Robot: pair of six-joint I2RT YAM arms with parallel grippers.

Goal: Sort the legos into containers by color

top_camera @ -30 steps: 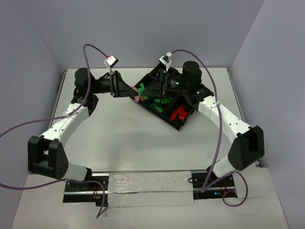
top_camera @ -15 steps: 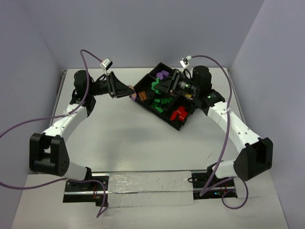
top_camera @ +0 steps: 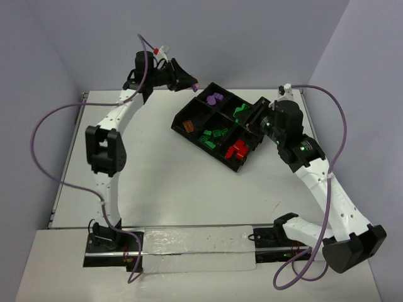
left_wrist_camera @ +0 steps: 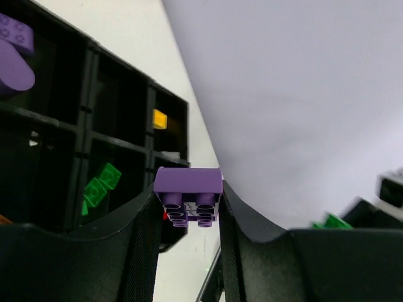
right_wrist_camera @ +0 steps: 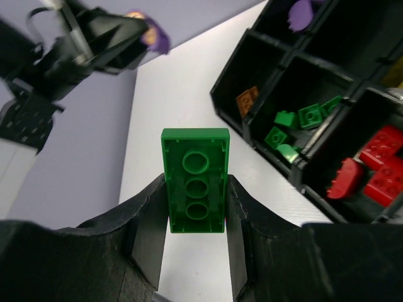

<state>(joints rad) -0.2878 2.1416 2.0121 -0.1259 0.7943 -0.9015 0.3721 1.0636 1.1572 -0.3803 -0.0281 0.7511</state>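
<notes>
The black divided tray [top_camera: 247, 162] lies at the far middle of the table. Its sections hold purple pieces [top_camera: 215, 99], an orange brick [top_camera: 187, 126], green bricks [top_camera: 213, 135] and red bricks [top_camera: 236, 150]. My left gripper [top_camera: 196, 89] is raised above the tray's far left corner, shut on a small purple brick [left_wrist_camera: 187, 181]. My right gripper [top_camera: 250, 118] is over the tray's right part, shut on a long green brick [right_wrist_camera: 195, 179], which also shows in the top view [top_camera: 240, 111]. The left wrist view shows a yellow brick [left_wrist_camera: 160, 118] in another section.
White table with walls at the back and both sides. The purple cables loop high above both arms. The right wrist view shows the tray's near rim [right_wrist_camera: 271, 160], red bricks [right_wrist_camera: 378, 170] and my left gripper [right_wrist_camera: 141, 34] above the far edge.
My left arm has lowered and swung to the far back with the purple brick. My right arm has drawn back to the right over the tray, still holding the green brick.
</notes>
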